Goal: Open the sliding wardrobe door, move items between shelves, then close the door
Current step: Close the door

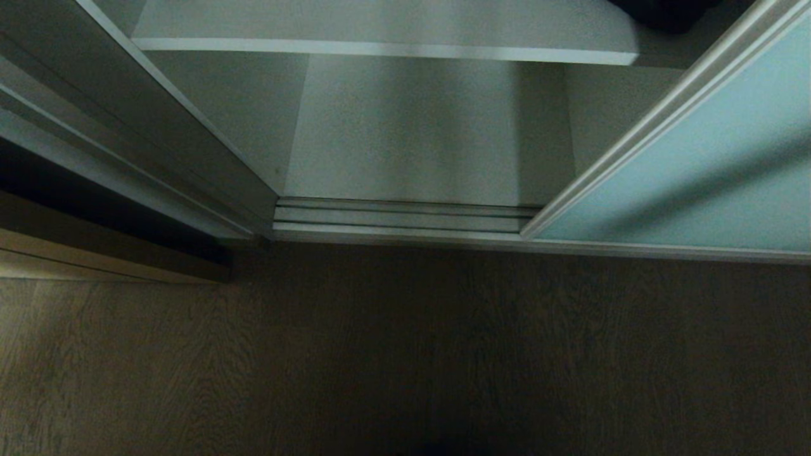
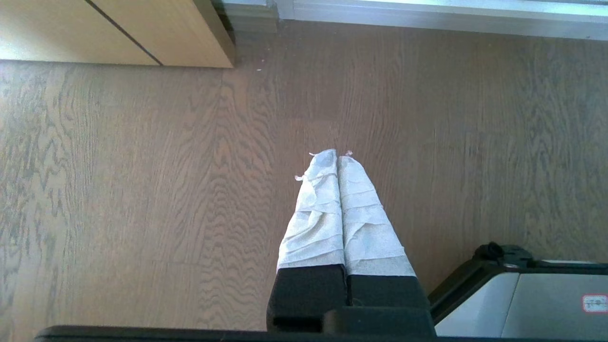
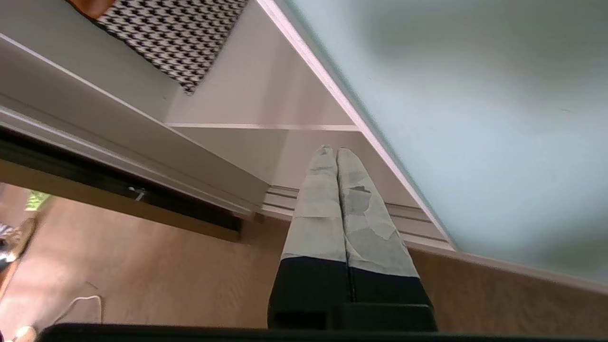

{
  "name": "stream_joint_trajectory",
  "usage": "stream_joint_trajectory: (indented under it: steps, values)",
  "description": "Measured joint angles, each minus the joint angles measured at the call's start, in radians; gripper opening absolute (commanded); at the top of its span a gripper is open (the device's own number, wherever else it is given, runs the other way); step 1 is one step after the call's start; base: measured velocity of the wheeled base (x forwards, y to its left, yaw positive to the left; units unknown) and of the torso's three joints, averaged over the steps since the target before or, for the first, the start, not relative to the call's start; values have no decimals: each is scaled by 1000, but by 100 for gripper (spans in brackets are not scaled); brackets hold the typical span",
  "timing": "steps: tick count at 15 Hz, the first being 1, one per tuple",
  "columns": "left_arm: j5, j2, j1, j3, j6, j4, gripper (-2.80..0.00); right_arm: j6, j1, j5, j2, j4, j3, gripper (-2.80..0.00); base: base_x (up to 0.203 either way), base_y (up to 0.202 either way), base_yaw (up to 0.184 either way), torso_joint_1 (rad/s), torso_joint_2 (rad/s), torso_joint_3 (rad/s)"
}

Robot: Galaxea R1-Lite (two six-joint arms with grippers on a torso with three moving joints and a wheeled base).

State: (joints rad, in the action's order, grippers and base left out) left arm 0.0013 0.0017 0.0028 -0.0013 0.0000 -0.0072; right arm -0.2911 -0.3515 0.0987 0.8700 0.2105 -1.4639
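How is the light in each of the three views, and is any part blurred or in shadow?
Head view: dim, floor dark, a diagonal shadow crossing the sliding wardrobe door. Left wrist view: bright and even, wood grain sharp around the shut left hand. Right wrist view: well lit, the door's glass soft and hazy, the houndstooth cloth crisp above the shut right hand.

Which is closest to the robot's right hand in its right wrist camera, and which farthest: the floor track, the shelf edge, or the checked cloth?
From the right hand, fingers shut:
1. Floor track at the wardrobe's foot, just beside the fingers.
2. Shelf edge, farther into the wardrobe.
3. Checked cloth lying on that shelf, farthest back.
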Motion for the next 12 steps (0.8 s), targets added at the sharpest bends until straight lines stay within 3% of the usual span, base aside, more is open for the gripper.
stream_joint_trajectory:
  steps: [6,10,12]
  values:
    - [0,0,0,0,0,0,-280,1,-118,-73,31,-104,33,-280,0,0,0,0,0,0]
    - [0,0,0,0,0,0,-280,0,-176,-217,84,-219,40,-280,0,0,0,0,0,0]
    - [0,0,0,0,0,0,-280,0,-182,-231,106,-252,47,-280,0,0,0,0,0,0]
